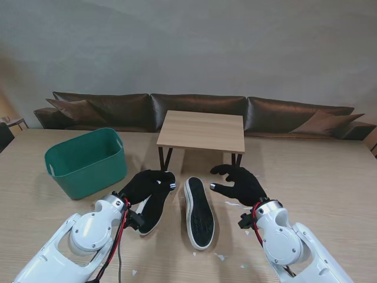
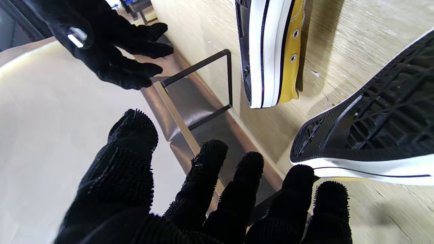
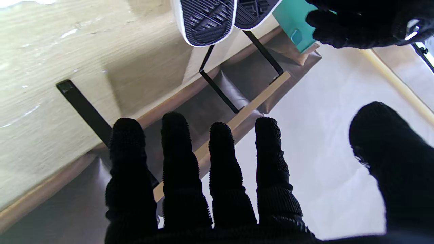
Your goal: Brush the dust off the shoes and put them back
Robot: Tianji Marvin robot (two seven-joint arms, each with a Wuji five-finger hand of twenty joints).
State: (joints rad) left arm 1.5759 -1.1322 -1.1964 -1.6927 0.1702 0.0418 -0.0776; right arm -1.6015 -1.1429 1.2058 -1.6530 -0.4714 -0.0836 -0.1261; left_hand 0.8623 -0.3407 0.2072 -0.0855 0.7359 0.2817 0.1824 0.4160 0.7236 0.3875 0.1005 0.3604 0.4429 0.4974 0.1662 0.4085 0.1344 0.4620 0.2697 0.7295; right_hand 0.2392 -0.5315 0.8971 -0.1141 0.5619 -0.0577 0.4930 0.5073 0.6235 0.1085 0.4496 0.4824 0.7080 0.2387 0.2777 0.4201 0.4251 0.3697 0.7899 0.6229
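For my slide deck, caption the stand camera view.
Both open hands, left and right, hover beside two shoes lying sole-outward; green bin at left.

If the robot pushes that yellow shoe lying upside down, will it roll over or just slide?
The yellow canvas shoe with the black sole rests upside down on the wooden table, so a push would probably slide it, or flop it onto its side. The thin canvas upper probably bends easily. It probably feels light for its size, though the rubber sole looks stiff.

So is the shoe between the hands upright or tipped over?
Tipped upside down: the middle shoe shows its black sole and white edge.
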